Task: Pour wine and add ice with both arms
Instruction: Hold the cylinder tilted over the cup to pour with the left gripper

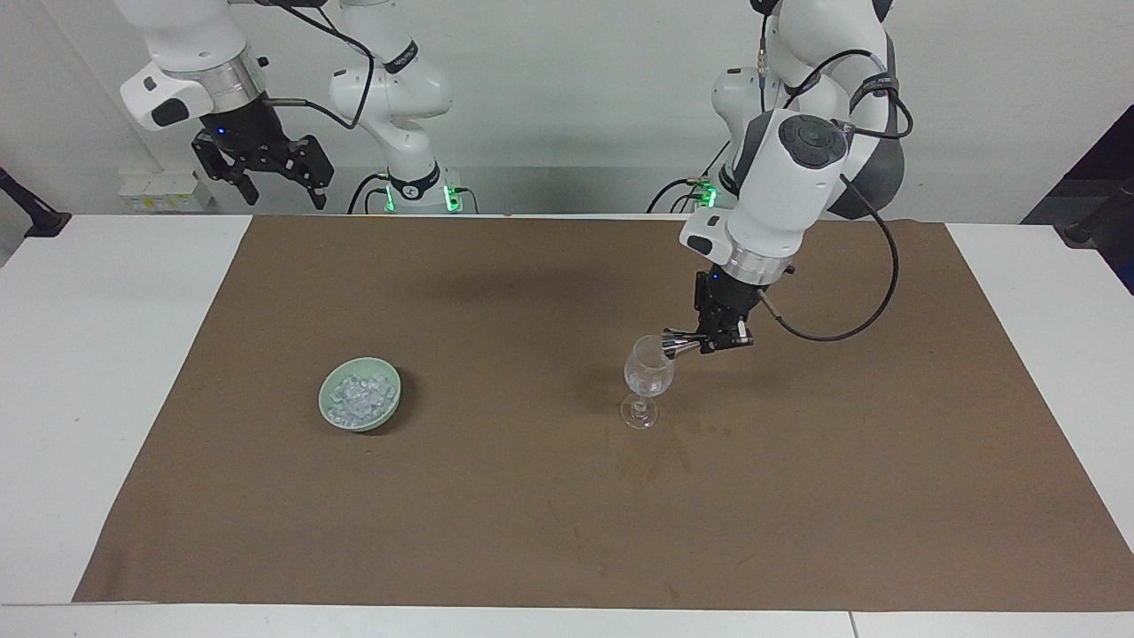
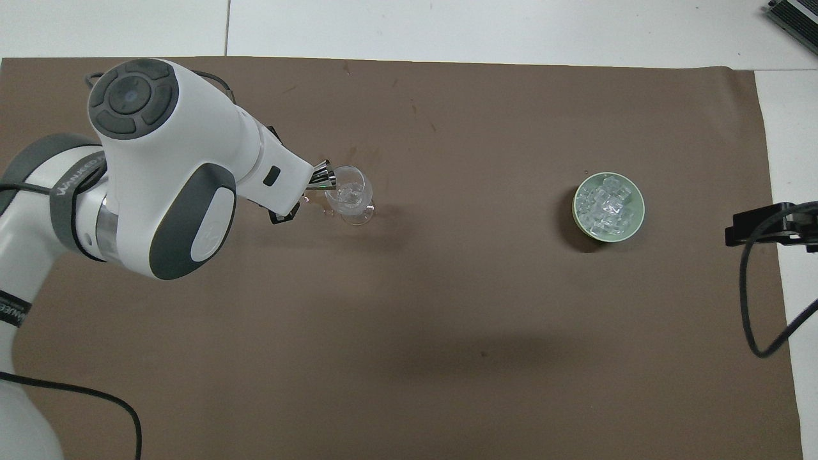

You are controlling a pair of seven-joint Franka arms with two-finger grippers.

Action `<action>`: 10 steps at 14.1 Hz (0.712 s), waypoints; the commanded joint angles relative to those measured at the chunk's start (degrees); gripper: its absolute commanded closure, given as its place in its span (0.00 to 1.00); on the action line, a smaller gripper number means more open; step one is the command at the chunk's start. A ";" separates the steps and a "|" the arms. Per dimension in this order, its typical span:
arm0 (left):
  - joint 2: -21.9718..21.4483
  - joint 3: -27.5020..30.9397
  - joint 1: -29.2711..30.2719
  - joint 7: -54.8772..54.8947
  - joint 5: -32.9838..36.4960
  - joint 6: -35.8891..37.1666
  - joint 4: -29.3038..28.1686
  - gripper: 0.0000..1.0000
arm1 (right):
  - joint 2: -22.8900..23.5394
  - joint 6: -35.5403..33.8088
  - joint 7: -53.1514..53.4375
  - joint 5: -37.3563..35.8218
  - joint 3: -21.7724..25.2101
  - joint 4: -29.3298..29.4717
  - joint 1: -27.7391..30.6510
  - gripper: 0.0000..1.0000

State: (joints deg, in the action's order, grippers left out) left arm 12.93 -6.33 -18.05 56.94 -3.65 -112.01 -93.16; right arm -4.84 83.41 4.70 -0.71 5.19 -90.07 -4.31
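The mat [image 1: 567, 496] covers the table. The left gripper [image 1: 709, 341] is clenched on a steel jigger [image 1: 675, 345] tipped over the glass [image 1: 648, 381]. The right gripper [image 1: 266, 168] waits raised, fingers spread. Ice [image 1: 359, 399] fills the bowl [image 1: 392, 383] — toward the right arm's end — with a few cubes in the glass.

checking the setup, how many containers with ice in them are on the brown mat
2. A green bowl heaped with ice cubes sits toward the right arm's end of the mat. A wine glass with some ice inside stands toward the left arm's end.
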 commanded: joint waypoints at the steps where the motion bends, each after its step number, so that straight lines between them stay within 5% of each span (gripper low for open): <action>1: 0.42 1.06 -1.46 -1.92 1.72 1.62 1.58 1.00 | -0.87 0.00 -1.10 1.50 0.09 -0.72 0.53 0.00; 10: 0.95 0.97 -3.30 -8.69 5.49 4.70 4.21 1.00 | -0.87 0.00 -1.19 1.50 0.09 -0.72 0.53 0.00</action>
State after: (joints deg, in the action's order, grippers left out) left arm 12.94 -6.36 -19.70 49.90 0.02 -109.16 -91.17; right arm -4.84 83.41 4.70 -0.71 5.19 -90.07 -4.31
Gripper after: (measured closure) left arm 0.784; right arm 0.000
